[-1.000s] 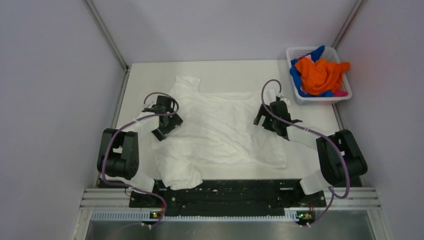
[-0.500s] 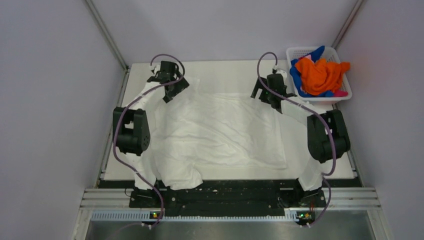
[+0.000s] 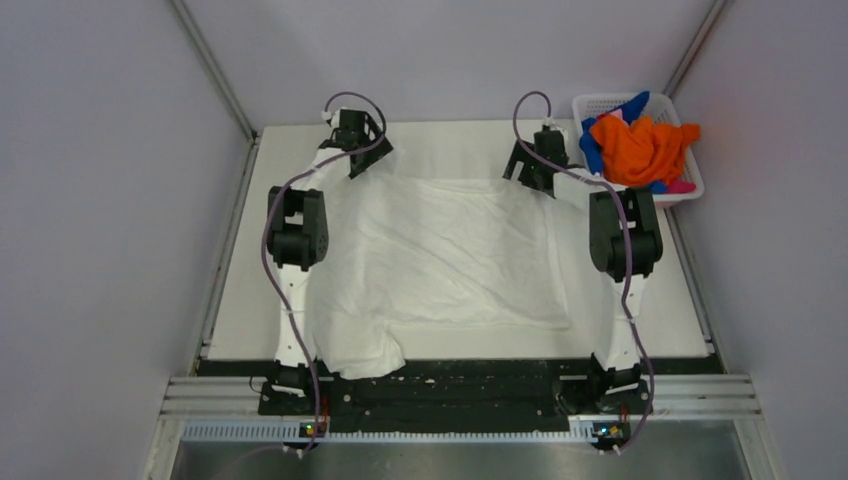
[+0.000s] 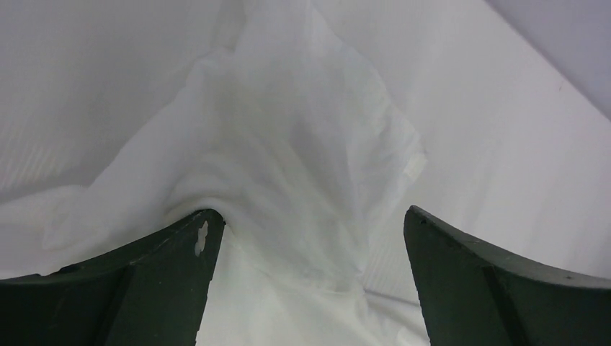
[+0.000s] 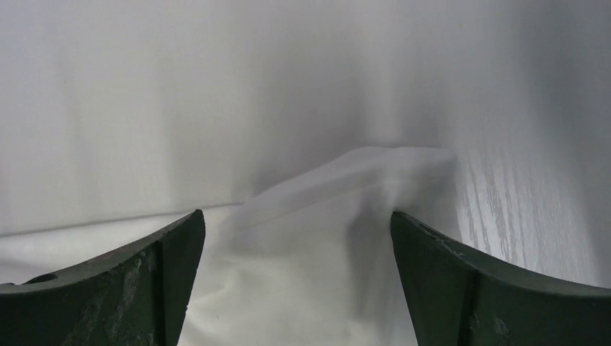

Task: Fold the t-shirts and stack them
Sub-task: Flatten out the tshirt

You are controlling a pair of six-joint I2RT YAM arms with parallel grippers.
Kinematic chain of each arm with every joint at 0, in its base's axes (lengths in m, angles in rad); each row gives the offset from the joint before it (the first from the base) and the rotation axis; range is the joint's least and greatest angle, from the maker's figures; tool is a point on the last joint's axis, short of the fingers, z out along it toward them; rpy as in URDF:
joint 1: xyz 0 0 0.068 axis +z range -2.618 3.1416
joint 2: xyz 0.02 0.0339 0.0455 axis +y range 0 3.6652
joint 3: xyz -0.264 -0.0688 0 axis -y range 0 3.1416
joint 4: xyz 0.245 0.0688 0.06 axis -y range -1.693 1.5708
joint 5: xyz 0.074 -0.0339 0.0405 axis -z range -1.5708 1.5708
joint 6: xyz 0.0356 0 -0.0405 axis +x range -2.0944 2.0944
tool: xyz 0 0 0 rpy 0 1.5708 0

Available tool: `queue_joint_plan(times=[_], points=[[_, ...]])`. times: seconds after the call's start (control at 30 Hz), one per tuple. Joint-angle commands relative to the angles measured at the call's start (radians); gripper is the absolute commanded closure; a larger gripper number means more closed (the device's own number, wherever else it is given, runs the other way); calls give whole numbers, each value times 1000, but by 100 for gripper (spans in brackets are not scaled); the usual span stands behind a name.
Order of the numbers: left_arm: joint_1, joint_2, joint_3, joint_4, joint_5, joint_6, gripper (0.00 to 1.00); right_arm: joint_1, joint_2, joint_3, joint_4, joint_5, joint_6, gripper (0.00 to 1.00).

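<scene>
White t-shirt [image 3: 440, 260] lies spread across the table [image 3: 250, 300], left of the basket [image 3: 650, 198], with its near-left part rumpled into a lump. Farthest from the basket, the left gripper [image 3: 368, 165] hangs over the shirt's far-left corner with its jaws wide apart and nothing in them. In the left wrist view a bunched ridge of cloth, likely a sleeve, runs up between the fingers [image 4: 144, 288], and one of them looks to be pressing into the fabric. Just left of the basket, the right gripper [image 3: 533, 180] is likewise wide open and empty, its fingers [image 5: 468, 288] straddling a flat pointed corner of the shirt that ends on bare tabletop. As I read it, I am set to pinch both far corners and draw that edge toward me for the first fold. To do it well I would lower both sets of jaws until they meet the table and close on the very corners so I catch every layer. Then I would lift and pull both sides together so the cloth does not skew. The side far from the basket needs more care, since the bunching may give me one layer only. Inside the basket wait the orange shirt [image 3: 640, 150], the blue shirt [image 3: 590, 150] and a bit of the pink shirt [image 3: 683, 186], none folded yet.
</scene>
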Motion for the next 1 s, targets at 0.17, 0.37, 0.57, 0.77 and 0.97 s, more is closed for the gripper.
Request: queue_joint_plan(times=[0.17, 0.37, 0.57, 0.77, 0.97], points=[[62, 206, 259, -36, 35, -108, 1, -56, 97, 108, -54, -35, 9, 1], [91, 176, 210, -28, 17, -111, 1, -87, 121, 142, -90, -4, 30, 1], [104, 181, 213, 0, 52, -112, 1, -94, 172, 206, -119, -17, 23, 1], [111, 199, 221, 37, 61, -140, 1, -101, 233, 281, -142, -20, 32, 1], [118, 248, 324, 63, 116, -165, 1, -105, 303, 444, -205, -24, 10, 1]])
